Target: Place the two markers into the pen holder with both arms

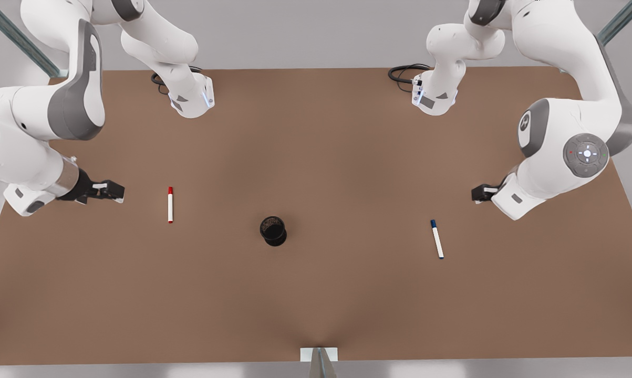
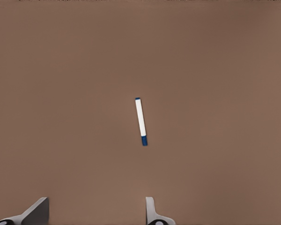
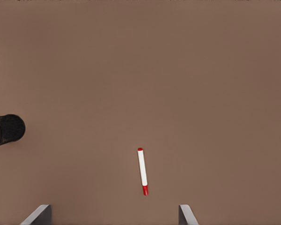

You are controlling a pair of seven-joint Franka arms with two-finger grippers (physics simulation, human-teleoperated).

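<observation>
Markers: two of them lie flat on the brown table (image 1: 316, 315), and neither one has been picked up.
Red marker (image 1: 170, 205): it lies just in front of the right claw (image 1: 117, 191), a little way off and not touching it. It shows above that claw's two fingertips in the right wrist view (image 3: 142, 171).
Blue marker (image 1: 437, 239): it lies in front of the left claw (image 1: 476, 194) and lower on the table, near but apart. It also shows in the left wrist view (image 2: 141, 121).
Pen holder (image 1: 273, 231): it stands up between the two claws, farther from each claw than that claw's own marker.
Right claw state: fingers wide apart, holding nothing.
Left claw state: fingers apart, holding nothing.
Which way red points: its long line runs up and down the front view, red cap at the far end.
Which way blue points: nearly the same line but leaning a bit, blue cap at the far end.
What could go wrong: each marker is thin and round, so it could roll or slip away if the fingers close along its length and not across it.
Another risk: the cup is small and short, so a tilted marker could hit the rim or tip it over.
Both arms: they could bump over the cup if they reach it together.
</observation>
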